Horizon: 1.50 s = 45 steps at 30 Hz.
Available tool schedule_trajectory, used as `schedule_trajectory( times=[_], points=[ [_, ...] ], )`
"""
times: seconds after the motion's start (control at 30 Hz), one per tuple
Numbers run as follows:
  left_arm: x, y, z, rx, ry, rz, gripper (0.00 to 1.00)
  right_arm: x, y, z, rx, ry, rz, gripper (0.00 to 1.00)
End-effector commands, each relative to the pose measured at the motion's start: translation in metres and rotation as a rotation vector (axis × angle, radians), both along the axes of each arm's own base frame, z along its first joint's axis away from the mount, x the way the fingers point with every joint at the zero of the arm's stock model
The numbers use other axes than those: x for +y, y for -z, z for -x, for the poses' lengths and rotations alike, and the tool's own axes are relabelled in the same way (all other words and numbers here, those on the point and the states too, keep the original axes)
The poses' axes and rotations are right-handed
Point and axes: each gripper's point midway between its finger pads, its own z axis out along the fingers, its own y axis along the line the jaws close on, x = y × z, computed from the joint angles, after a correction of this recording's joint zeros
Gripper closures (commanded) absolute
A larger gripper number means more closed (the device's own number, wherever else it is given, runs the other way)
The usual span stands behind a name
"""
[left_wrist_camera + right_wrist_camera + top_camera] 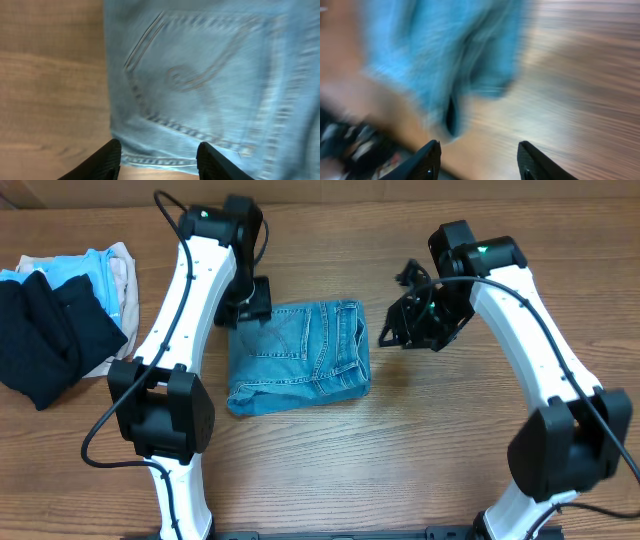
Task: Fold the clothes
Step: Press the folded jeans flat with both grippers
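Judging from the overhead view, you look nearly done. The jeans (300, 360) lie between your two pincers as a compact, squarish bundle with a back pocket facing up.

Your left pincer (250, 298) hovers at the bundle's corner, fingers spread and pinching nothing. In its wrist view the pocket stitching sits just ahead of its tips.

Your right pincer (395, 332) sits just beside the opposite edge, apart from the denim. It is likewise spread and empty, with bare table (420, 460) under it and blurred denim ahead to its left.

What seems left is squaring the slightly uneven near edge, or perhaps one more fold. The black garment (50, 330) lies well beyond your left pincer.
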Motion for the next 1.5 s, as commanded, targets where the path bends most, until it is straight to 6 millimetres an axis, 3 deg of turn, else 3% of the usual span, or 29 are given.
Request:
schedule_trajectory(
  times=[0.0,0.27,0.43,0.67,0.83,1.07,1.3,1.47],
  points=[
    [0.015,0.021,0.019,0.088,0.006,-0.056,0.53,0.048,-0.050,0.026,-0.090,-0.236,-0.335,0.47],
    [0.017,0.053,0.063,0.270,0.002,-0.049,0.53,0.074,-0.036,0.053,0.019,-0.290,-0.444,0.46],
    [0.019,0.077,0.079,0.320,-0.001,-0.052,0.53,0.085,-0.003,0.064,0.043,-0.319,-0.443,0.46],
    [0.025,0.108,0.110,0.401,-0.027,-0.075,0.53,0.081,0.068,0.037,0.035,-0.192,-0.339,0.43],
    [0.029,0.122,0.130,0.450,-0.030,-0.086,0.53,0.059,0.123,0.004,0.075,-0.025,-0.177,0.43],
    [0.032,0.132,0.142,0.476,-0.031,-0.093,0.53,0.022,0.174,-0.011,0.124,0.081,-0.031,0.43],
    [0.030,0.129,0.132,0.437,-0.031,-0.083,0.58,0.007,0.170,-0.033,0.078,0.127,-0.037,0.41],
    [0.026,0.098,0.104,0.313,-0.026,-0.067,0.58,-0.006,0.128,-0.064,0.018,0.160,-0.026,0.39]
  ],
)
